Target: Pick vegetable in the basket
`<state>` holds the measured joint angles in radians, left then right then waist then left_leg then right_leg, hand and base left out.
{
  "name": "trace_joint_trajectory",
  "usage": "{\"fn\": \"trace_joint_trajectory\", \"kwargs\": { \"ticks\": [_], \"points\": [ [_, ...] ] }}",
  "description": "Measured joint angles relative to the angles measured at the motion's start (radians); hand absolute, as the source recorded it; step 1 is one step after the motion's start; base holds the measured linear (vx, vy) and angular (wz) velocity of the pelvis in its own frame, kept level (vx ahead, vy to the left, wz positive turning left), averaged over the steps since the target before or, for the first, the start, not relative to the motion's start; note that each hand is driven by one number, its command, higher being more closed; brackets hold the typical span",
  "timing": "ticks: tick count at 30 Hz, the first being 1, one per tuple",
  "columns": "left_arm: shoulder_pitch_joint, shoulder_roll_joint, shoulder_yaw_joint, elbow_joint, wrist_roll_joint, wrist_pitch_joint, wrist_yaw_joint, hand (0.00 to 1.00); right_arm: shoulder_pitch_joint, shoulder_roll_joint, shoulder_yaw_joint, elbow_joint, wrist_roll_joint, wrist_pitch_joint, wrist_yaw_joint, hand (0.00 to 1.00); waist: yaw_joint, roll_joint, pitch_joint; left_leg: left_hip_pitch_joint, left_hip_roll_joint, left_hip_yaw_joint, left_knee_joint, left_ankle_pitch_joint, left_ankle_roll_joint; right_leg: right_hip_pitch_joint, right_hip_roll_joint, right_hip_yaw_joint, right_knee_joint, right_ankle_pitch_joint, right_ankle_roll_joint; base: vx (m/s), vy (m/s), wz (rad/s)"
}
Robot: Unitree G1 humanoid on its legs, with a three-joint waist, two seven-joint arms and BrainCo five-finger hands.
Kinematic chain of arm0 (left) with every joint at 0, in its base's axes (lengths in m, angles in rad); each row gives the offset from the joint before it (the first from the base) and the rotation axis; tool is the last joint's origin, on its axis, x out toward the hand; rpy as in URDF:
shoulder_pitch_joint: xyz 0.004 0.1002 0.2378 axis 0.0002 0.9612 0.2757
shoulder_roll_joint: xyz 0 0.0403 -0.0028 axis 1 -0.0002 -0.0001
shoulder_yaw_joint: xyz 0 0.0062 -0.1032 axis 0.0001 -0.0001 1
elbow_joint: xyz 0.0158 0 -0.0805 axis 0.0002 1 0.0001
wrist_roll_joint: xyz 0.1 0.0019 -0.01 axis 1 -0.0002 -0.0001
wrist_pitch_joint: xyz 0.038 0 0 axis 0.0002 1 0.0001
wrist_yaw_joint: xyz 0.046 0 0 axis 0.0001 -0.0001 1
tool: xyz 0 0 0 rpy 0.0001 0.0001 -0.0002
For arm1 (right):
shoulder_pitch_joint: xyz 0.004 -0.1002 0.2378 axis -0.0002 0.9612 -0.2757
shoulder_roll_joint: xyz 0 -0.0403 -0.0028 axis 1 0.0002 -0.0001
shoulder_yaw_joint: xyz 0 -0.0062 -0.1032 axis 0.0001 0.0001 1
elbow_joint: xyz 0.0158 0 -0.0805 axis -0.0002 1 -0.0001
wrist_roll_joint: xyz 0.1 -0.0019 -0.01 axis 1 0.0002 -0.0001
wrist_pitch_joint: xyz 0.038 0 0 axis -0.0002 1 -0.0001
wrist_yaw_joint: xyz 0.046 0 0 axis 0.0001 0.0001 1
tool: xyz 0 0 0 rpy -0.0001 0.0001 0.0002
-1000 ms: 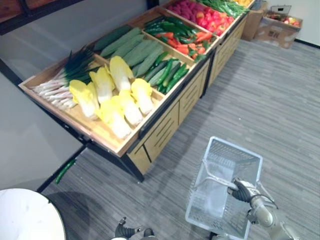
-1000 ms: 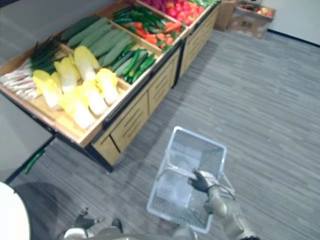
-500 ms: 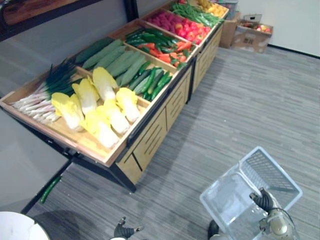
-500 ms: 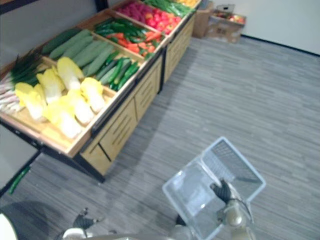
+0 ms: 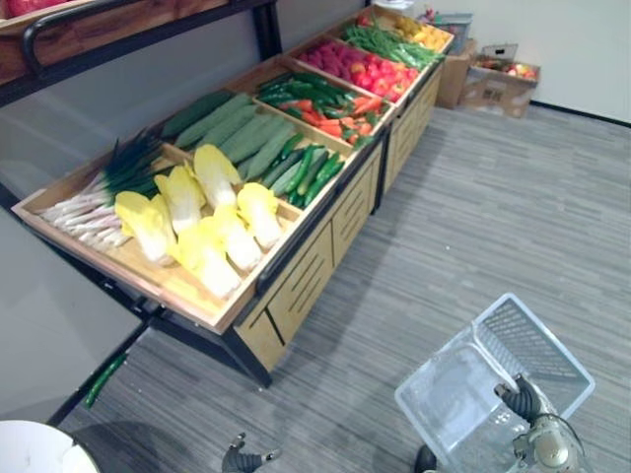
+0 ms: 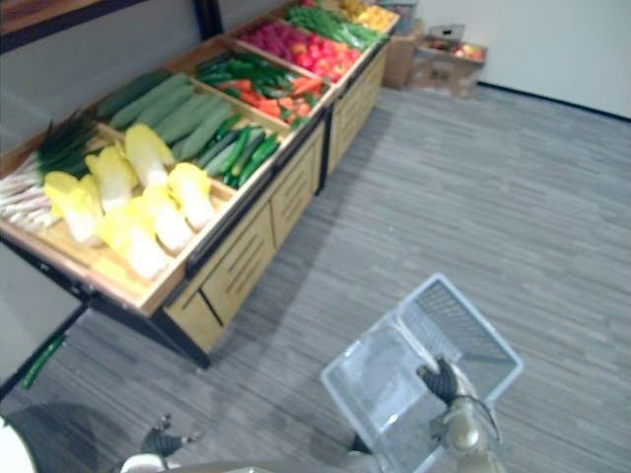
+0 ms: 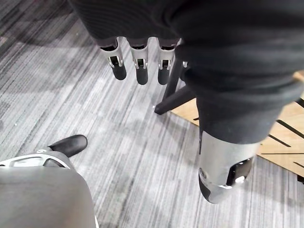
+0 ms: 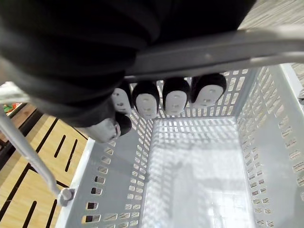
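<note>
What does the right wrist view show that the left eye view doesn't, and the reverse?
Right wrist view: the right hand has its fingers curled round the handle, above the slotted floor of the basket. Left eye view: the wooden stand with cabbages and cucumbers, and the left hand low down. Both: basket and right hand.

The basket (image 5: 527, 335) has swung from the lower centre of the head view into the lower right corner. It has turned, so its long side now runs roughly parallel to the counter (image 5: 306, 281). The right robot hand (image 5: 520, 399), curled round the handle (image 8: 213, 52), has moved lower and farther right with it.
</note>
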<state>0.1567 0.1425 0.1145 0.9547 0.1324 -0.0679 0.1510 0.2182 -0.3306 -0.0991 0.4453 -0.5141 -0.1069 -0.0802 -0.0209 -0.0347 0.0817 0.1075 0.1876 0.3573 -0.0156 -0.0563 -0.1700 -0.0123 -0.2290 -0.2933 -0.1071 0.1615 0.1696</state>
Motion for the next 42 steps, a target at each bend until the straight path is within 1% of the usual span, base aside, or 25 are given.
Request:
{"fn": "trace_joint_trajectory", "kwargs": {
  "ticks": [1,4,5,7,10,12,13,17,20,24,29,32,34,35,36,37,38,39,40,41,42],
  "points": [
    [0.0,0.0,0.0,0.0,0.0,0.0,0.0,0.0,0.0,-0.001,0.0,0.002,-0.001,-0.001,0.0,1.0,0.0,0.0,0.0,0.0,0.0,0.0,0.0,0.0,0.0,0.0,0.0,0.0,0.0,0.0,0.0,0.0,0.0,0.0],
    [0.004,0.001,-0.001,0.0,0.002,-0.01,-0.001,0.0,-0.006,-0.024,0.001,0.04,-0.057,-0.02,0.0,1.0,0.001,-0.001,-0.007,0.0,0.0,0.0,0.0,0.0,0.0,0.0,-0.001,-0.001,0.0,0.0,0.0,0.0,0.0,0.0],
    [0.004,0.003,-0.002,0.0,0.009,-0.012,-0.002,0.0,-0.013,-0.05,0.001,0.074,-0.077,-0.036,0.0,1.0,0.002,-0.001,-0.008,0.001,-0.002,-0.001,0.0,0.0,0.0,0.002,-0.002,-0.002,0.0,0.0,0.0,-0.01,0.006,0.03],
    [0.007,0.01,-0.004,0.0,0.013,-0.016,-0.004,0.0,-0.024,-0.089,0.001,0.111,-0.11,-0.043,0.0,1.0,0.003,-0.001,-0.008,0.001,-0.004,-0.003,0.0,0.0,0.001,0.003,-0.004,-0.003,0.0,0.0,0.0,-0.01,0.003,0.02],
    [0.01,0.024,-0.012,0.001,0.03,-0.018,-0.006,0.0,-0.044,-0.164,0.0,0.198,-0.149,-0.049,-0.003,1.0,0.003,0.0,-0.009,0.001,-0.005,-0.006,0.0,0.001,0.001,0.006,-0.005,-0.006,0.0,0.0,0.0,0.0,0.0,0.0],
    [0.015,0.024,-0.014,0.001,0.03,-0.018,-0.008,0.0,-0.055,-0.197,0.0,0.242,-0.16,-0.05,-0.004,1.0,0.001,0.002,-0.011,0.001,-0.006,-0.007,0.0,0.001,0.002,0.006,-0.006,-0.007,0.0,0.0,0.0,0.0,0.0,0.0],
    [0.02,0.027,-0.031,0.001,0.031,-0.019,-0.012,0.0,-0.06,-0.226,-0.001,0.278,-0.187,-0.049,-0.008,1.0,0.001,0.006,-0.013,0.001,-0.007,-0.007,0.0,0.001,0.002,0.006,-0.007,-0.007,0.0,0.0,0.0,0.0,0.0,0.0],
    [0.033,0.027,-0.043,0.002,0.041,-0.021,-0.024,0.0,-0.061,-0.281,-0.001,0.341,-0.227,-0.047,-0.027,1.0,-0.002,0.011,-0.016,0.001,-0.008,-0.008,-0.001,0.002,0.002,0.006,-0.007,-0.007,0.0,0.0,0.0,0.0,0.0,0.0],
    [0.038,0.027,-0.053,0.003,0.041,-0.023,-0.03,0.0,-0.06,-0.297,-0.001,0.371,-0.24,-0.046,-0.039,1.0,-0.004,0.017,-0.021,0.001,-0.009,-0.008,-0.001,0.002,0.002,0.006,-0.008,-0.007,0.0,0.0,0.0,0.0,0.0,0.0],
    [0.038,0.027,-0.071,0.003,0.041,-0.04,-0.035,0.0,-0.069,-0.311,-0.001,0.406,-0.271,-0.048,-0.043,1.0,-0.005,0.028,-0.028,0.003,-0.012,-0.007,-0.015,0.011,0.002,0.006,-0.009,-0.007,0.0,0.0,0.0,0.0,0.0,0.0],
    [0.044,0.027,-0.079,0.004,0.041,-0.042,-0.04,0.0,-0.118,-0.313,-0.001,0.464,-0.271,-0.046,-0.047,1.0,-0.006,0.028,-0.028,0.007,-0.013,0.003,-0.018,0.016,0.003,-0.003,-0.009,0.002,0.0,0.0,0.0,0.0,0.0,-0.04],
    [0.061,0.027,-0.079,0.006,0.04,-0.042,-0.039,0.0,-0.133,-0.313,-0.001,0.469,-0.271,-0.045,-0.047,1.0,-0.007,0.028,-0.028,0.019,-0.01,0.021,-0.018,0.014,0.0,-0.003,-0.004,0.017,0.0,0.0,0.0,0.0,-0.005,-0.16],
    [0.057,0.026,-0.079,0.015,0.04,-0.042,-0.039,0.0,-0.137,-0.313,-0.004,0.465,-0.27,-0.045,-0.049,1.0,-0.01,0.031,-0.026,0.013,0.001,0.023,-0.011,0.012,-0.004,-0.02,0.002,0.02,0.024,-0.008,-0.011,-0.01,-0.013,-0.07],
    [0.049,0.026,-0.079,0.024,0.038,-0.04,-0.038,0.0,-0.138,-0.313,-0.009,0.455,-0.267,-0.044,-0.05,1.0,-0.011,0.037,-0.023,0.001,0.01,0.02,0.0,0.01,-0.007,-0.041,0.005,0.02,0.061,-0.021,-0.029,0.0,0.0,0.0],
    [0.046,0.026,-0.079,0.025,0.038,-0.04,-0.037,0.0,-0.137,-0.313,-0.011,0.449,-0.265,-0.042,-0.05,1.0,-0.012,0.039,-0.021,-0.003,0.013,0.018,0.006,0.008,-0.009,-0.05,0.006,0.019,0.078,-0.03,-0.034,-0.01,-0.023,0.05],
    [0.037,0.026,-0.078,0.025,0.037,-0.039,-0.036,0.0,-0.136,-0.313,-0.011,0.428,-0.261,-0.034,-0.05,1.0,-0.017,0.044,-0.008,-0.003,0.021,0.014,0.019,0.005,-0.012,-0.059,0.006,0.018,0.116,-0.053,-0.031,-0.03,-0.04,0.12],
    [0.033,0.026,-0.075,0.025,0.036,-0.039,-0.035,0.0,-0.137,-0.313,-0.012,0.411,-0.26,-0.031,-0.05,1.0,-0.03,0.05,0.004,-0.018,0.041,0.01,0.061,-0.022,-0.019,-0.071,0.006,0.012,0.172,-0.099,-0.039,-0.02,-0.038,0.12],
    [0.033,0.025,-0.071,0.025,0.034,-0.039,-0.034,0.0,-0.137,-0.313,-0.012,0.403,-0.259,-0.029,-0.05,1.0,-0.03,0.056,0.009,-0.03,0.053,0.005,0.095,-0.04,-0.023,-0.076,0.006,0.006,0.202,-0.121,-0.037,-0.04,-0.051,0.11],
    [0.035,0.024,-0.068,0.026,0.031,-0.038,-0.031,0.0,-0.135,-0.313,-0.012,0.387,-0.252,-0.028,-0.05,1.0,-0.032,0.068,0.019,-0.049,0.079,-0.006,0.153,-0.082,-0.023,-0.084,0.011,0.002,0.249,-0.152,-0.035,-0.02,-0.073,-0.03],
    [0.037,0.015,-0.065,0.027,0.028,-0.036,-0.025,0.0,-0.133,-0.313,-0.012,0.375,-0.24,-0.029,-0.053,1.0,-0.031,0.101,0.021,-0.051,0.121,-0.008,0.194,-0.104,-0.024,-0.089,0.027,-0.005,0.307,-0.183,-0.051,0.01,-0.143,-0.04],
    [0.046,0.004,-0.052,0.039,0.027,-0.036,-0.017,0.0,-0.125,-0.311,-0.009,0.367,-0.221,-0.029,-0.055,1.0,-0.029,0.108,0.027,-0.051,0.148,-0.009,0.221,-0.11,-0.026,-0.124,0.022,-0.05,0.458,-0.251,-0.077,0.05,-0.154,-0.05]
  ]
}}
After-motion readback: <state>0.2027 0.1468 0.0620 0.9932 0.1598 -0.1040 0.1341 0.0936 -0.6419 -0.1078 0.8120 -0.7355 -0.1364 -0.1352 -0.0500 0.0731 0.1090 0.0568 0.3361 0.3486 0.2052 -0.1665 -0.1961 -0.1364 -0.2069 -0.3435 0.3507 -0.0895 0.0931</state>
